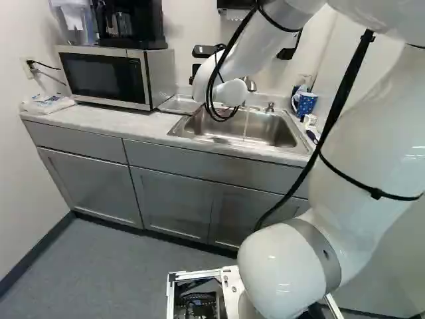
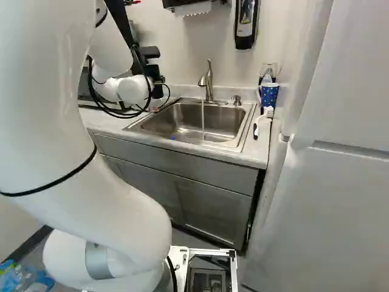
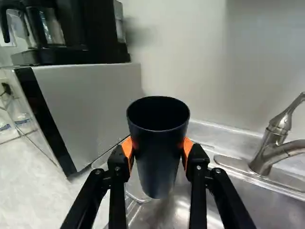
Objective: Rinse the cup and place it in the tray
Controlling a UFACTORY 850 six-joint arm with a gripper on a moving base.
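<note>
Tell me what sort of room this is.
Probably an office kitchenette or break room: a sink with running water, a microwave on the counter, and a coffee maker on top of it.

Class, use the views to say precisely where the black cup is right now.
In the wrist view, the black cup is clamped between the jaws, with the microwave to one side and the sink's faucet to the other.
</note>
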